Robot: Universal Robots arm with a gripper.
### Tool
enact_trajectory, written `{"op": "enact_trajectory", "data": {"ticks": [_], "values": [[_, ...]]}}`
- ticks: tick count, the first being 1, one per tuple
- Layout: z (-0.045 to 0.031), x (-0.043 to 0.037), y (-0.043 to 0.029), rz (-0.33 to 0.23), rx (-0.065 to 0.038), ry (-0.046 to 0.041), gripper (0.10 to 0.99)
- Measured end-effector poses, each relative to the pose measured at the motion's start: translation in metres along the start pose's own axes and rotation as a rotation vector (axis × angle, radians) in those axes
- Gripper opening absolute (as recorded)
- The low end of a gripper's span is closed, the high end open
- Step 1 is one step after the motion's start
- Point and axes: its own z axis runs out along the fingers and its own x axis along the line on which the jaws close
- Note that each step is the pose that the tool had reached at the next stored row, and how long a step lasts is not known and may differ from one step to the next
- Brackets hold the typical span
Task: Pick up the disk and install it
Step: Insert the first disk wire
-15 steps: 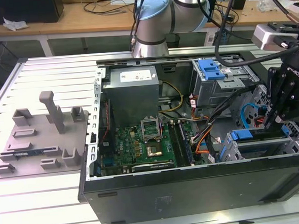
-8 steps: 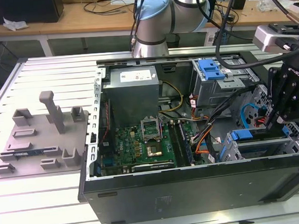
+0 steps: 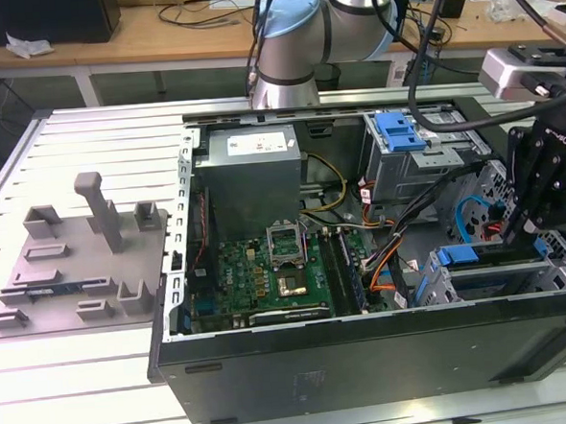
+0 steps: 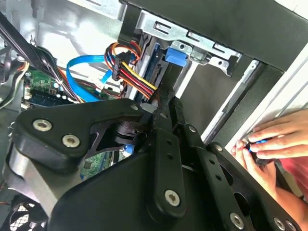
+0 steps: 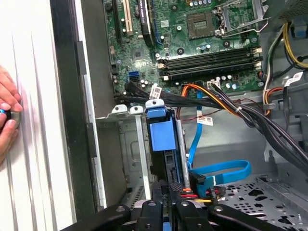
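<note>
your gripper (image 5: 168, 195) hangs over drive cage (image 5: 126, 144) inside computer case (image 3: 368, 351), at exterior view's right. fingers drawn close together, pinching end of disk (image 5: 160, 137). disk stands on edge in cage slot, blue frame showing, near blue cable (image 5: 219, 169). person's hand (image 5: 6, 115) on table (image 5: 38, 144) outside case wall.

Smooth blue plastic frames the disk (image 5: 161, 137); the drive cage (image 5: 126, 144) by the disk is dull bare sheet metal; the computer case (image 5: 65, 96) is matt black.
</note>
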Motion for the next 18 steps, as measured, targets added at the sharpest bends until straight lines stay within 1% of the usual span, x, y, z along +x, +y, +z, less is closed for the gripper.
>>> {"op": "enact_trajectory", "data": {"ticks": [3, 4, 6, 8, 10, 11, 18], "values": [[0.0001, 0.0014, -0.0003, 0.000, 0.007, -0.0242, 0.169], [0.0002, 0.0021, -0.0003, 0.000, 0.010, -0.0350, 0.169], [0.0003, 0.0031, -0.0005, 0.000, 0.015, -0.0520, 0.169], [0.0004, 0.0038, -0.0006, 0.000, 0.019, -0.0672, 0.169], [0.0004, 0.0038, -0.0007, 0.000, 0.021, -0.0723, 0.169], [0.0004, 0.0038, -0.0006, 0.000, 0.021, -0.0729, 0.169], [0.0004, 0.0039, -0.0006, 0.000, 0.021, -0.0730, 0.169]]}}
